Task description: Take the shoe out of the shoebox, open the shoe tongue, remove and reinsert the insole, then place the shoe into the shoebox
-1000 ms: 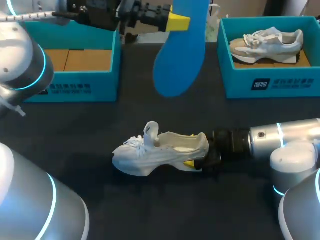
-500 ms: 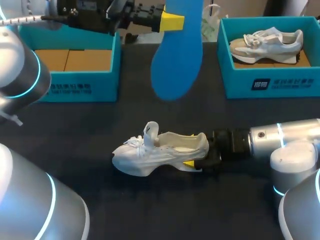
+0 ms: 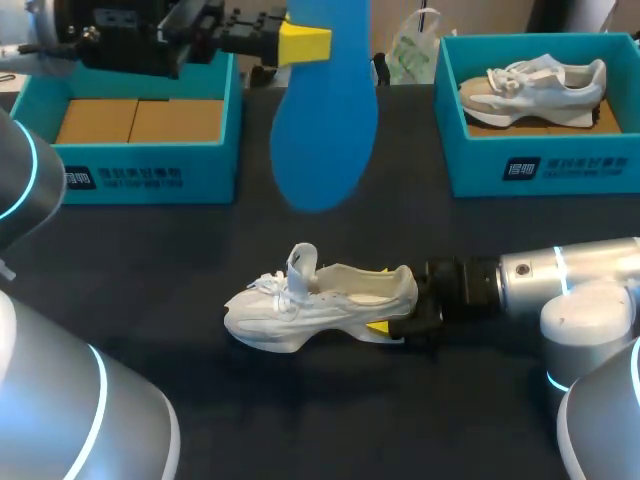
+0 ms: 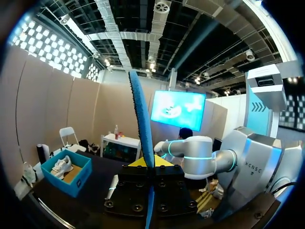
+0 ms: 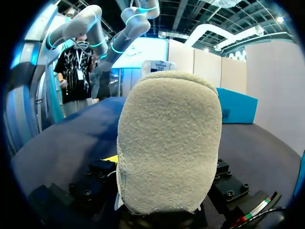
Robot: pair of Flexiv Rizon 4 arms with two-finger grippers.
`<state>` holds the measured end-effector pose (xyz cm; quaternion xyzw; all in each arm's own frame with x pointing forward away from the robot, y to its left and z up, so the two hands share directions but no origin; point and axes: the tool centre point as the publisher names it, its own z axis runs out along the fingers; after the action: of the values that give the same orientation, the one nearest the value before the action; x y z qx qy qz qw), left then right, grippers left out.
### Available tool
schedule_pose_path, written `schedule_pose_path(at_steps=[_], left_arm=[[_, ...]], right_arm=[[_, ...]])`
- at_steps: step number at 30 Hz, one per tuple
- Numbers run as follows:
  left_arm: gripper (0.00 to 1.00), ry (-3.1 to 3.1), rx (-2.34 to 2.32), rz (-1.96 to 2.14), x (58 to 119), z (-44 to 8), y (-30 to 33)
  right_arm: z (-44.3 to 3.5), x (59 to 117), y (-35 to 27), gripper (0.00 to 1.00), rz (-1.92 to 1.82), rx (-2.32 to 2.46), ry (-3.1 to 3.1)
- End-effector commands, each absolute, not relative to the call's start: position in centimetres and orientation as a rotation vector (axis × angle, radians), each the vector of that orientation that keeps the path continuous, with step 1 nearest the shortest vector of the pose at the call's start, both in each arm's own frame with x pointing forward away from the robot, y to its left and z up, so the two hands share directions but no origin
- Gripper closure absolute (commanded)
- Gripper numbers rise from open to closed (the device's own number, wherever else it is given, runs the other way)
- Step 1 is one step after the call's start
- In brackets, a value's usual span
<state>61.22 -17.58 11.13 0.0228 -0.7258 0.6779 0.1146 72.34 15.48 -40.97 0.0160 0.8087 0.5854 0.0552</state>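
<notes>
The white shoe (image 3: 320, 305) stands upright on the dark table, toe to the left, with its tongue (image 3: 303, 262) pulled up. My right gripper (image 3: 392, 322) comes in from the right and is shut on the shoe's heel. In the right wrist view that fuzzy heel (image 5: 169, 143) fills the space between the fingers, and one yellow fingertip (image 5: 110, 158) shows beside it. High over the table's far side, my left gripper (image 3: 305, 42) is shut on the blue insole (image 3: 322, 120), which hangs toe-down. In the left wrist view the insole (image 4: 142, 119) stands edge-on between the left gripper's (image 4: 151, 164) fingers.
A teal shoebox (image 3: 150, 178) with only cardboard lining stands at the far left. A second teal shoebox (image 3: 560, 165) at the far right holds another pale shoe (image 3: 535, 88). Bare dark tabletop lies between the boxes and around the white shoe.
My left arm has carried the blue insole leftward. The right arm and the shoe have not moved.
</notes>
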Motion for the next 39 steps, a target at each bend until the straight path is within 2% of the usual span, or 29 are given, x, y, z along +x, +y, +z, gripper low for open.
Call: schedule_pose_path(at_steps=[1, 21, 22, 23, 39], left_arm=[[1.0, -2.122, 0.039, 1.969, 60.3, 11.2, -16.3], [1.0, -2.122, 0.039, 1.969, 60.3, 11.2, -16.3], [1.0, -2.122, 0.039, 1.969, 60.3, 11.2, -16.3], [1.0, -2.122, 0.039, 1.969, 60.3, 11.2, -16.3], [1.0, -2.122, 0.039, 1.969, 60.3, 11.2, -16.3]], right_arm=[[-40.8, 72.2, 15.6, 1.0, 1.769, 0.051, 2.461], [-40.9, 72.2, 15.6, 0.98, 1.762, 0.037, 2.47], [-40.9, 72.2, 15.5, 0.64, 1.762, 0.032, 2.474], [-40.9, 72.2, 15.4, 0.0, 1.76, 0.035, 2.478], [-37.9, 71.5, 12.9, 0.0, 1.519, 0.029, 2.636]])
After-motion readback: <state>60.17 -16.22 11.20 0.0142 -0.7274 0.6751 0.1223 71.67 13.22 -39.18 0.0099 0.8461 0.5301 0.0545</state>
